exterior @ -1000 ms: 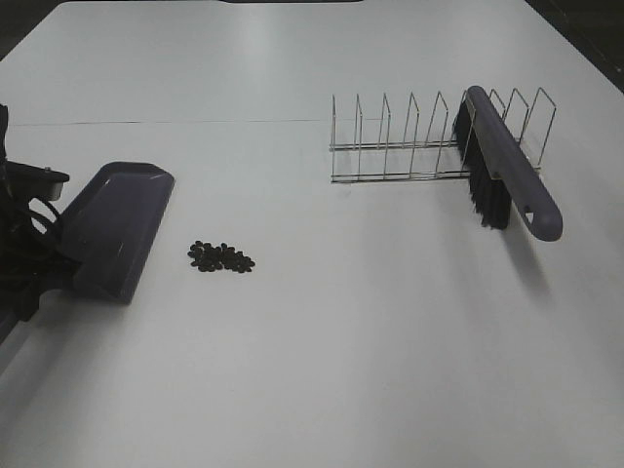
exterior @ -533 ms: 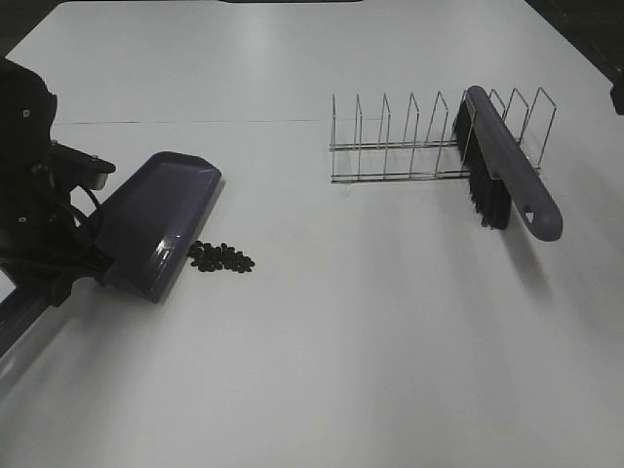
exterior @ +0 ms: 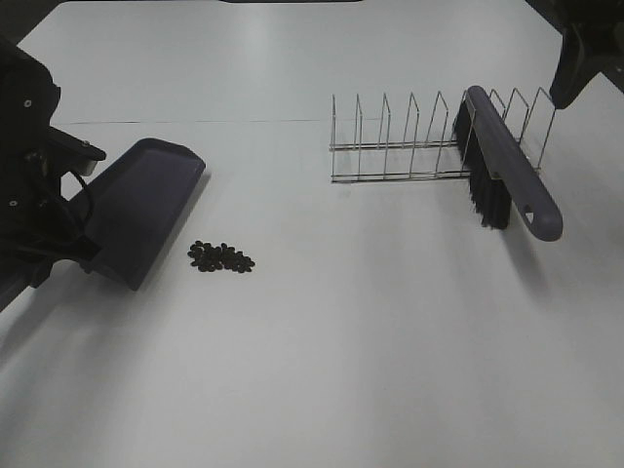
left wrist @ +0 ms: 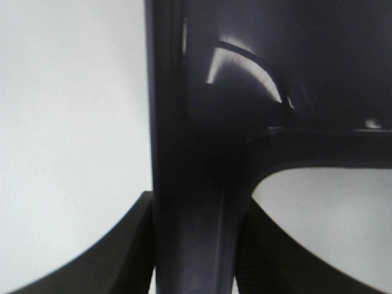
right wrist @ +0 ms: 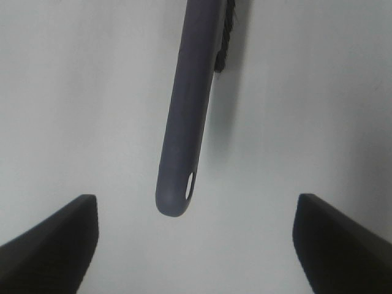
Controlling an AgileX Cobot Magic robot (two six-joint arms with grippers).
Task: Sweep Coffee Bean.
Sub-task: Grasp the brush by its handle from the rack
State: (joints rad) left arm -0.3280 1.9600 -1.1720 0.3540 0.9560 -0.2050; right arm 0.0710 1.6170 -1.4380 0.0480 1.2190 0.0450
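Observation:
The coffee beans [exterior: 221, 257] lie in a small dark patch on the white table, left of centre. My left gripper [exterior: 58, 252] is shut on the handle [left wrist: 190, 202] of the purple dustpan [exterior: 141, 210]. The pan is tilted, with its lip just left of the beans and not touching them. The purple brush [exterior: 507, 166] leans in the wire rack [exterior: 409, 146], bristles down, handle toward the front. My right gripper [exterior: 577, 60] hangs at the back right, beyond the brush. In the right wrist view it [right wrist: 196, 245] is open, above the brush handle [right wrist: 184, 122].
The wire rack stands right of centre at the back, with several upright dividers. A thin seam line [exterior: 195, 122] runs across the table behind the dustpan.
The left arm swung the dustpan right toward the beans, then drew it back a little and tilted it. The right arm came into view at the top right.

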